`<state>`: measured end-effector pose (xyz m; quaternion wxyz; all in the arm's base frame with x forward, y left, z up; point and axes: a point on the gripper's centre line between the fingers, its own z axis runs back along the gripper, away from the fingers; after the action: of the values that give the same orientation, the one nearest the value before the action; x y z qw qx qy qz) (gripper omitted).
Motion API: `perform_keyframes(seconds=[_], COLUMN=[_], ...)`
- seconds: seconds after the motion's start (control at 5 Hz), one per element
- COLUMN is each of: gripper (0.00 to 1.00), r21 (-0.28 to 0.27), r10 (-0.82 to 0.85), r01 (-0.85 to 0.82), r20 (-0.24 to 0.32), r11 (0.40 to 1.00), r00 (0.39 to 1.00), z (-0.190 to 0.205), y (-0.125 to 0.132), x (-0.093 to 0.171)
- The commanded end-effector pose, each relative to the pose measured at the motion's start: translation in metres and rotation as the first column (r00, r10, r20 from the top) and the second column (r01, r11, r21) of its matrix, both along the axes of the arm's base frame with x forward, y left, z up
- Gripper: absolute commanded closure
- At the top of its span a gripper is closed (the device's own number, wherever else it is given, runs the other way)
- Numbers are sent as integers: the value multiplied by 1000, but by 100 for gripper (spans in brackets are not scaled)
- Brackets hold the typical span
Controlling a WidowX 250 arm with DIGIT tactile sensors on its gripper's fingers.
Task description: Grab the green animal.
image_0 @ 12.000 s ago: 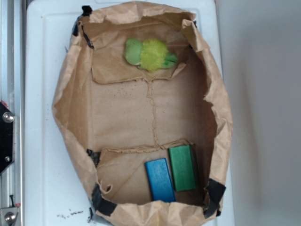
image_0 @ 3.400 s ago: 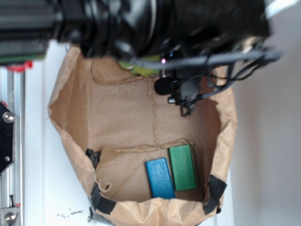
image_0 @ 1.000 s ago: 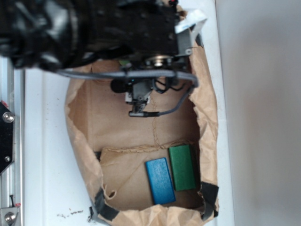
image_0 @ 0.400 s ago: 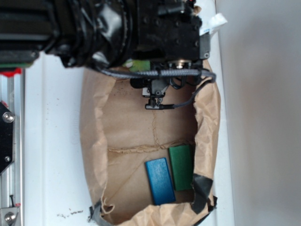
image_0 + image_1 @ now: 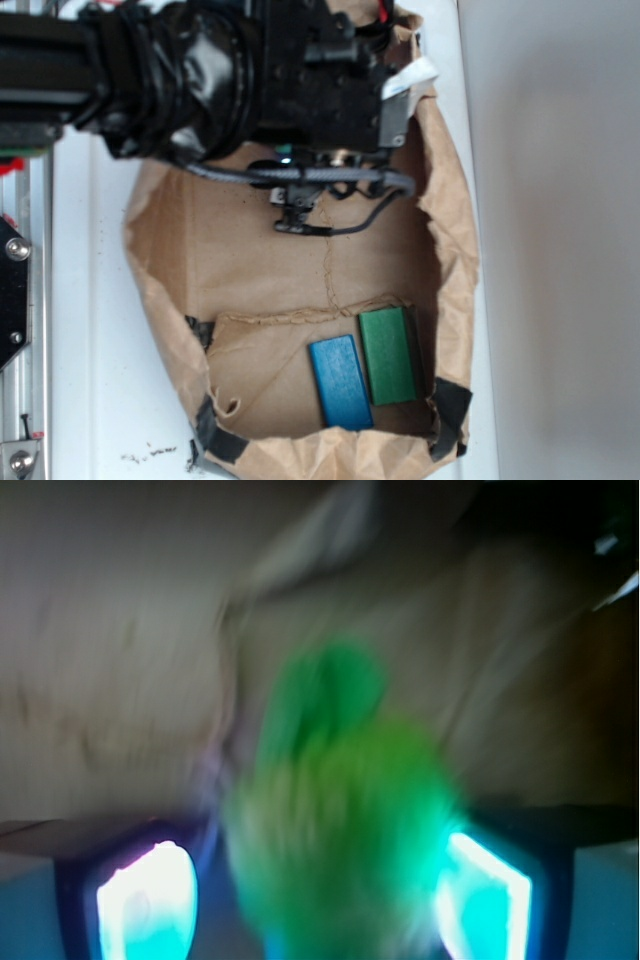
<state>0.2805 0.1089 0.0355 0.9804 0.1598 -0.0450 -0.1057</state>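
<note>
Green animal [image 5: 335, 830], blurred, sits between gripper [image 5: 325, 905] fingers [image 5: 140, 900]; clamp state indeterminate. Risk: soft fuzzy plush slips free, or fingers snag paper bag [image 5: 160, 330] wall.

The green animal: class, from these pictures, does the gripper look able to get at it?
Probably yes. In the blurred wrist view the green animal already sits between the gripper's jaws, with nothing visibly between them.
</note>
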Motion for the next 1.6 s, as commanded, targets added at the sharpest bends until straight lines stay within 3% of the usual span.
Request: perform_keyframes(seconds=[0.0, 0.6, 0.8, 1.4], gripper=[0, 0, 100, 100], r21=[38, 47, 34, 30], r10=[-48, -28, 0, 8], r01=[46, 26, -2, -10], r20=[37, 59, 57, 68], r11=[998, 999, 999, 999], r00=[998, 998, 998, 998], z=[26, 20, 18, 20], y=[19, 16, 16, 17], x=[3, 12, 15, 16])
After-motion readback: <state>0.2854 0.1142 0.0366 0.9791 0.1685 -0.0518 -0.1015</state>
